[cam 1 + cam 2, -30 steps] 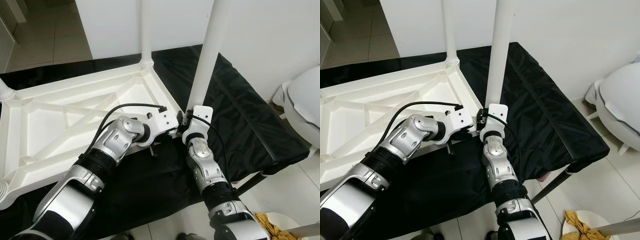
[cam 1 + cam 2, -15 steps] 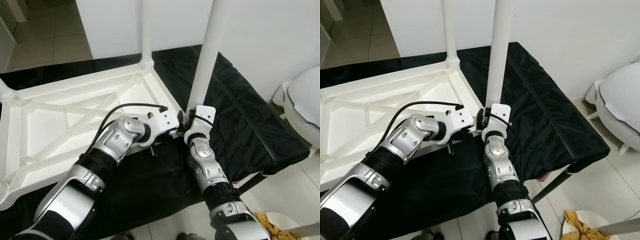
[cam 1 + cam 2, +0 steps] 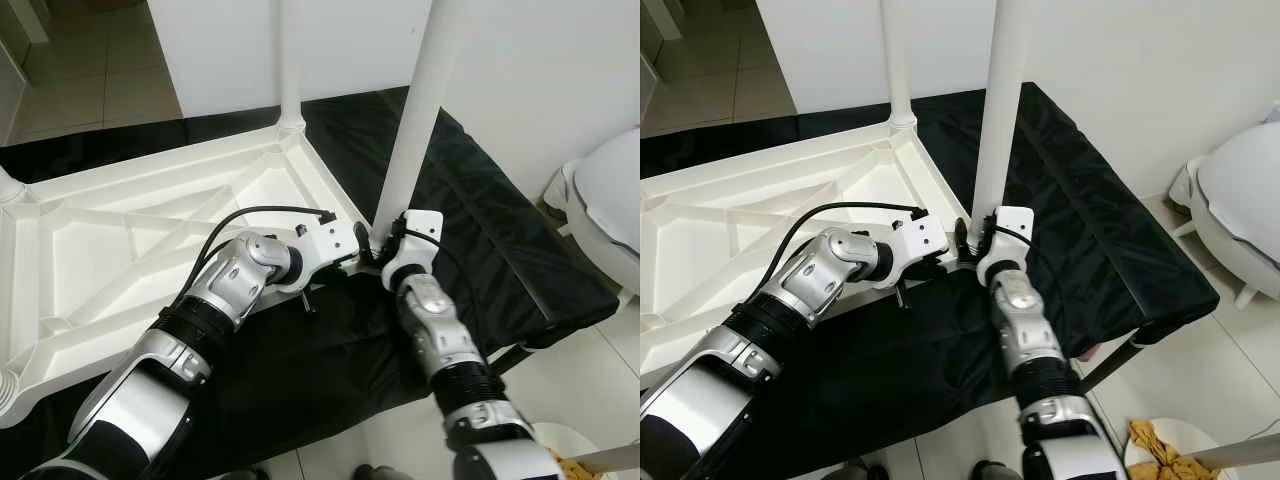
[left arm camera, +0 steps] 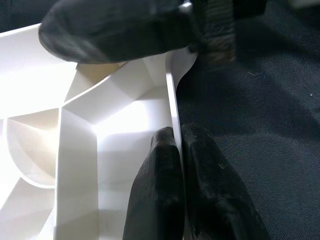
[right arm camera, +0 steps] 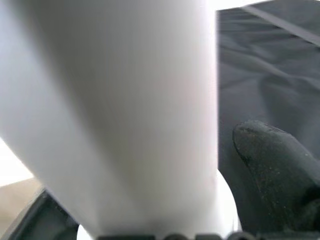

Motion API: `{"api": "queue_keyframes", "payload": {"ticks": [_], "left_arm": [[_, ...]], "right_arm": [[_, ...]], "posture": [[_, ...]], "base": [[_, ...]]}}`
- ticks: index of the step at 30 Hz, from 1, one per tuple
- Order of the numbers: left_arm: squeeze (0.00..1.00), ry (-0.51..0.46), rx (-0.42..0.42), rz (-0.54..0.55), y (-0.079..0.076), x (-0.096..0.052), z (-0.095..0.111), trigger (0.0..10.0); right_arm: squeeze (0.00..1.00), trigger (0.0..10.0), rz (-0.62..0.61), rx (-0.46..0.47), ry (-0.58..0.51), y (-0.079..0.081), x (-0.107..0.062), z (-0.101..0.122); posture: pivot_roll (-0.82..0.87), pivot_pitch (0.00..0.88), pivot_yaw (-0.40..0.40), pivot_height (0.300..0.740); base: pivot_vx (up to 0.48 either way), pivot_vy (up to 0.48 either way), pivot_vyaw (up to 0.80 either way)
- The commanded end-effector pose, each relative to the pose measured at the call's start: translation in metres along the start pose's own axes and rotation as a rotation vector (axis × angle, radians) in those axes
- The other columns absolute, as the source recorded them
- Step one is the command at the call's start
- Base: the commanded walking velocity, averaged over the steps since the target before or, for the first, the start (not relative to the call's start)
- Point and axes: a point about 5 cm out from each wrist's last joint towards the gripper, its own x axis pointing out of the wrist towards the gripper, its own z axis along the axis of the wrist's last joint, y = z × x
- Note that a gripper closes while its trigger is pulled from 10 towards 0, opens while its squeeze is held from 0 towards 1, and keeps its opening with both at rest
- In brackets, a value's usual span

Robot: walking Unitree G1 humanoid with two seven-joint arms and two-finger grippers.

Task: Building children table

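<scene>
Eye view: the tabletop [image 3: 120,230] lies upside down on black cloth [image 3: 480,240]. At its 3 o'clock corner my right gripper [image 3: 385,240] stands open around a leg [image 3: 415,110].

Left wrist view: my left gripper [image 4: 180,150] pinches the rim [image 4: 172,100].

Right wrist view: one finger [image 5: 270,165] stands clear of the leg; the grip is open.

Risk: tilt cross-threads the leg.

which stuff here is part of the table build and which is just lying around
In the job:
upside-down white tabletop
white leg at its corner
left end effector pinching the tabletop's rim
right end effector at the leg's base

Lying about:
black cloth
yellow rag
</scene>
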Motion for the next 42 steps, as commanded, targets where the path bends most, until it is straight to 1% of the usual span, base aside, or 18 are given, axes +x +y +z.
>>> {"api": "queue_keyframes", "payload": {"ticks": [1, 2, 3, 5, 7, 8, 9, 11, 12, 15, 19, 20, 24, 27, 32, 37, 41, 42], "left_arm": [[0.00, 0.023, 0.032, -0.038, -0.002, -0.003, -0.004, 10.0], [0.00, 0.023, 0.033, -0.037, -0.002, -0.003, -0.004, 10.0], [0.00, 0.022, 0.033, -0.036, -0.002, -0.003, -0.003, 10.0], [0.00, 0.022, 0.033, -0.036, -0.001, -0.003, -0.003, 10.0], [0.00, 0.023, 0.033, -0.035, -0.001, -0.004, -0.003, 10.0], [0.00, 0.023, 0.033, -0.034, -0.001, -0.004, -0.004, 10.0], [0.00, 0.023, 0.034, -0.035, -0.001, -0.004, -0.003, 10.0], [0.00, 0.023, 0.034, -0.035, -0.001, -0.004, -0.003, 10.0], [0.00, 0.023, 0.034, -0.034, -0.001, -0.004, -0.003, 10.0], [0.00, 0.024, 0.035, -0.033, 0.000, -0.004, -0.003, 10.0], [0.00, 0.025, 0.035, -0.032, 0.000, -0.005, -0.003, 10.0], [0.00, 0.025, 0.035, -0.031, 0.000, -0.005, -0.003, 10.0], [0.00, 0.024, 0.035, -0.034, 0.000, -0.005, -0.003, 10.0], [0.00, 0.024, 0.035, -0.033, 0.000, -0.005, -0.003, 10.0], [0.00, 0.025, 0.036, -0.034, 0.000, -0.005, -0.003, 10.0], [0.00, 0.025, 0.037, -0.033, 0.000, -0.004, -0.003, 10.0], [0.00, 0.024, 0.035, -0.031, 0.000, -0.004, -0.003, 10.0], [0.00, 0.024, 0.035, -0.031, 0.000, -0.004, -0.003, 10.0]], "right_arm": [[0.00, 10.0, -0.053, -0.034, -0.025, -0.029, -0.004, 0.007], [0.00, 10.0, 0.004, -0.063, 0.000, -0.038, -0.006, 0.003], [0.00, 10.0, 0.020, -0.064, 0.008, -0.042, -0.006, 0.001], [0.00, 10.0, 0.027, -0.061, 0.013, -0.043, -0.007, 0.001], [0.00, 10.0, 0.076, -0.128, 0.029, -0.047, -0.009, -0.002], [0.00, 10.0, 0.098, -0.146, 0.032, -0.047, -0.010, -0.003], [0.00, 10.0, 0.150, -0.157, 0.039, -0.049, -0.012, -0.004], [0.00, 10.0, 0.228, -0.144, 0.059, -0.051, -0.015, -0.007], [0.00, 10.0, 0.252, -0.154, 0.072, -0.053, -0.016, -0.009], [0.00, 10.0, 0.267, -0.177, 0.089, -0.056, -0.017, -0.009], [0.00, 10.0, 0.296, -0.140, 0.098, -0.057, -0.015, -0.009], [0.00, 0.0, 0.298, -0.109, 0.112, -0.058, -0.015, -0.011], [0.00, 0.0, 0.306, -0.104, 0.111, -0.058, -0.016, -0.013], [0.00, 0.0, 0.304, -0.070, 0.118, -0.059, -0.017, -0.016], [0.00, 0.0, 0.298, -0.063, 0.122, -0.060, -0.018, -0.018], [0.00, 0.0, 0.209, -0.035, 0.125, -0.065, -0.017, -0.019], [0.00, 0.0, 0.078, -0.020, 0.116, -0.064, -0.014, -0.022], [0.00, 0.0, 0.078, -0.020, 0.116, -0.064, -0.014, -0.022]], "posture": [[-0.06, 0.073, 0.043, 0.740], [-0.06, 0.072, 0.040, 0.740], [-0.06, 0.071, 0.040, 0.740], [-0.06, 0.071, 0.040, 0.740], [-0.06, 0.070, 0.041, 0.740], [-0.06, 0.070, 0.041, 0.740], [-0.06, 0.069, 0.042, 0.740], [-0.06, 0.068, 0.042, 0.740], [-0.06, 0.068, 0.042, 0.740], [-0.06, 0.068, 0.045, 0.740], [-0.05, 0.067, 0.044, 0.740], [-0.06, 0.068, 0.046, 0.740], [-0.05, 0.069, 0.045, 0.740], [-0.06, 0.072, 0.048, 0.740], [-0.06, 0.072, 0.048, 0.740], [-0.06, 0.072, 0.047, 0.740], [-0.06, 0.073, 0.042, 0.740], [-0.06, 0.073, 0.042, 0.740]], "base": [[0.000, 0.000, 0.00], [0.000, 0.000, 0.00], [0.000, 0.000, 0.00], [0.000, 0.000, 0.00], [0.000, 0.000, 0.00], [0.000, 0.000, 0.00], [0.000, 0.000, 0.00], [0.000, 0.000, 0.00], [0.000, 0.000, 0.00], [0.000, 0.000, 0.00], [0.000, 0.000, 0.00], [0.000, 0.000, 0.00], [0.000, 0.000, 0.00], [0.000, 0.000, 0.00], [0.000, 0.000, 0.00], [0.000, 0.000, 0.00], [0.000, 0.000, 0.00], [0.000, 0.000, 0.00]]}}
